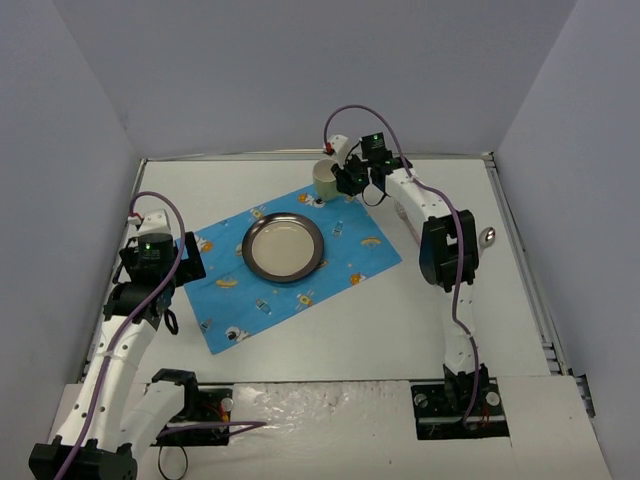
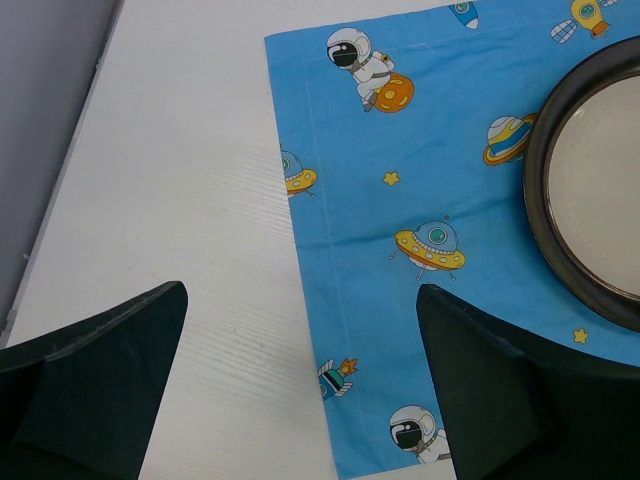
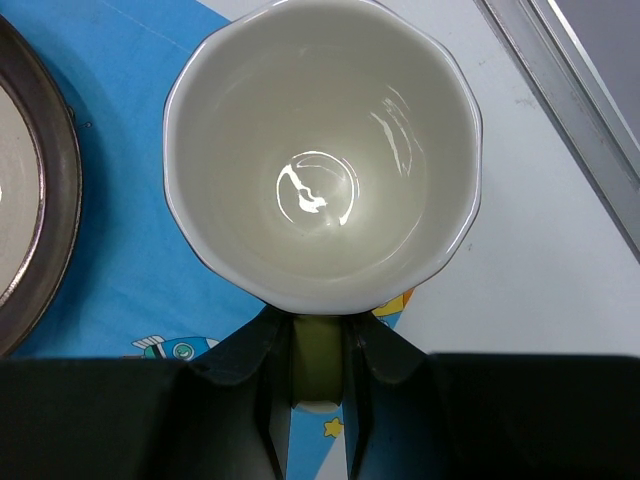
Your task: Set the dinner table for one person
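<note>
On the white dinner table (image 1: 300,345) lies a blue space-print placemat (image 1: 300,262) with a dark-rimmed plate (image 1: 283,247) at its middle. A pale, empty cup (image 1: 325,180) stands upright over the placemat's far corner. My right gripper (image 1: 347,178) is shut on the cup's handle (image 3: 318,365), which sits between its two fingers, with the cup's bowl (image 3: 320,150) just ahead of them. My left gripper (image 2: 300,390) hangs open with nothing in it over the placemat's left edge (image 2: 300,250), half above bare tabletop, with the plate's rim (image 2: 535,190) to its right.
Pale lavender walls (image 1: 80,150) close in the table on three sides. The table's metal rim (image 3: 560,110) runs close behind the cup. A small shiny metal object (image 1: 487,236) lies beside the right arm's elbow.
</note>
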You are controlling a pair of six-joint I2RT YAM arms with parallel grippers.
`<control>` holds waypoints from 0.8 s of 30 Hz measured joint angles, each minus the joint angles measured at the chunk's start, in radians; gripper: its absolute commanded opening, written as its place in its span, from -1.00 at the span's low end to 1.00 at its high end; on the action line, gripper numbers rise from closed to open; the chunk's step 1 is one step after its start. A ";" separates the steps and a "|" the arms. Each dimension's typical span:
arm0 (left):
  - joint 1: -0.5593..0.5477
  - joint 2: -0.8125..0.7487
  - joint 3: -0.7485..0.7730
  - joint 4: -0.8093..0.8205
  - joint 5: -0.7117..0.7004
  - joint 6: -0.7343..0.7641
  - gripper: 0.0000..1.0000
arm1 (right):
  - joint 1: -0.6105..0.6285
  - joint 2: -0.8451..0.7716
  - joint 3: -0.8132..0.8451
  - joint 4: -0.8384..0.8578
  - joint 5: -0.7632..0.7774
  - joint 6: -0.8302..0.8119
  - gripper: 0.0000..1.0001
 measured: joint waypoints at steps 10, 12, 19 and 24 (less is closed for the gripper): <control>0.000 0.000 0.000 0.000 0.000 0.000 0.94 | -0.004 0.054 0.020 0.020 -0.006 0.006 -1.00; 0.000 0.000 0.000 0.000 0.000 0.000 0.94 | -0.006 0.055 0.020 0.021 -0.006 0.008 -1.00; 0.000 0.000 0.000 0.000 0.000 0.003 0.94 | -0.007 0.055 0.018 0.025 0.001 0.008 -0.81; 0.000 0.000 0.000 0.000 0.000 0.003 0.94 | -0.007 0.055 0.017 0.029 0.011 0.004 -0.70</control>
